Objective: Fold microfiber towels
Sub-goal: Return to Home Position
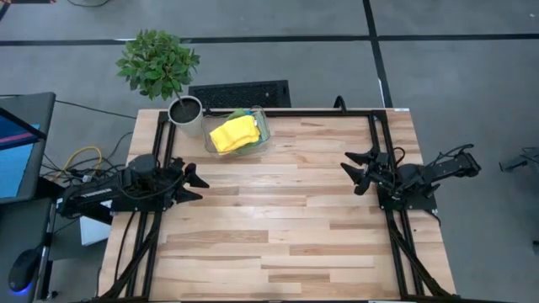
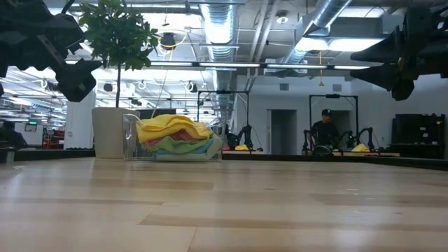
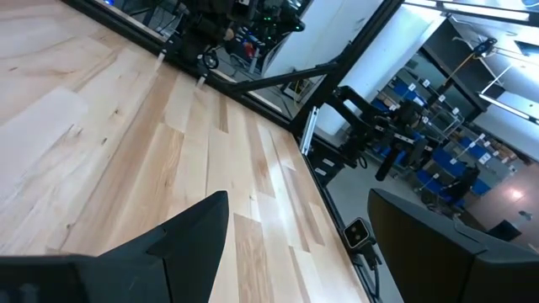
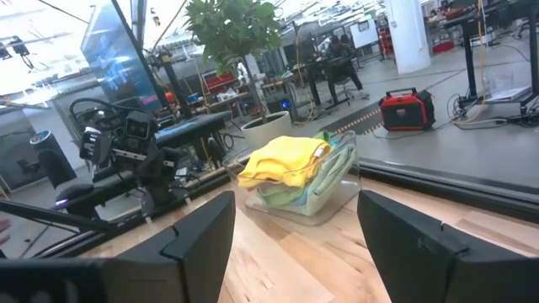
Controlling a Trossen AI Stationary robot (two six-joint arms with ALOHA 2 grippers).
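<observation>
The microfiber towels (image 1: 233,133) lie piled in a clear plastic bin (image 1: 261,139) at the table's far left, a yellow one (image 4: 282,160) on top of green ones. In the low view the towel pile (image 2: 175,136) rises above the bin's rim. My left gripper (image 1: 195,181) hovers open above the table's left edge, pointing level toward the right. My right gripper (image 1: 358,172) hovers open above the right edge, pointing toward the left. Both are well clear of the towels, and nothing is between their fingers.
A potted plant (image 1: 160,67) in a white pot (image 1: 185,114) stands beside the bin at the far left corner. A black frame rail (image 1: 320,112) runs along the table's far edge. The bare wooden tabletop (image 1: 278,219) stretches between the two arms.
</observation>
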